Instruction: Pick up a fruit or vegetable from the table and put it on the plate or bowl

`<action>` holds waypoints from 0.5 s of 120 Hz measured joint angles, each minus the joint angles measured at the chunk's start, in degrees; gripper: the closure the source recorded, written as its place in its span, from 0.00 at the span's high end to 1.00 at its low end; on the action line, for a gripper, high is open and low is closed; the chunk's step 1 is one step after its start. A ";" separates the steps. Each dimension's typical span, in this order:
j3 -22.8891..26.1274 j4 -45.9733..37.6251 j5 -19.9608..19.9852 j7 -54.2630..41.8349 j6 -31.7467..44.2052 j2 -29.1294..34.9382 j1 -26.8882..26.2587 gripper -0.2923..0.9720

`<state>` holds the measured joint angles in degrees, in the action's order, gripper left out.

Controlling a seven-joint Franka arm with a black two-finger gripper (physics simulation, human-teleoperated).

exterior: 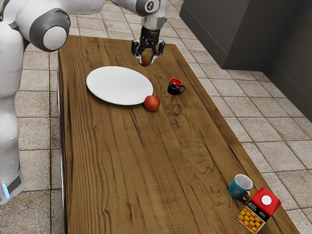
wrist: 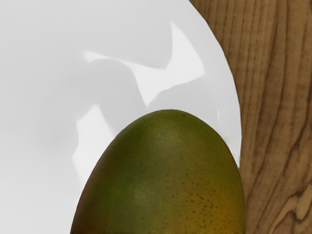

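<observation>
Carton [exterior: 258,210], red-topped with printed oranges, nearest the camera in the exterior view, at the table's [exterior: 146,165] near corner toward the exterior view's right; teal mug [exterior: 241,187] just beside it; both well apart from the work, judged bystanders. Apple [exterior: 152,103], red, on the wood just beside the near rim of the white plate [exterior: 119,85], contact not determinable; a spare candidate for the task, not in hand. Black mug [exterior: 174,86], red inside, upright, near the apple toward the exterior view's right. Claw [exterior: 146,53], black, fingers pinching a mango [exterior: 146,60] from two sides, pointing straight down at the plate's far rim; fruit appears clear of the table, judged to be in carriage toward the plate rather than set down. Arm [exterior: 46,29], white, entering from the exterior view's upper left; large joint high at the left, forearm running along the top, wrist vertical over the table's far end. Wrist view: mango [wrist: 165,180], green shading to yellow-orange, hanging directly under the hand; plate [wrist: 73,97], glossy, spread beneath and beyond it; bare table [wrist: 273,97] past the plate's rim close by the fruit; the mango thus sits near the plate's edge, so release here is judged risky, since it may roll off the rim; a shift toward the plate's middle seems called for first.
</observation>
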<state>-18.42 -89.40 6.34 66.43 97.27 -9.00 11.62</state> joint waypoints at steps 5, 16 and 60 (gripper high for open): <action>0.09 -0.01 0.02 -0.12 0.07 -0.06 -0.02 0.59; 0.27 -0.01 -0.05 -0.36 0.02 -0.09 -0.16 0.68; 0.65 3.05 -1.70 -6.09 -0.64 0.04 -0.35 0.76</action>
<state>-17.77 -86.35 4.64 60.35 96.63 -8.96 11.27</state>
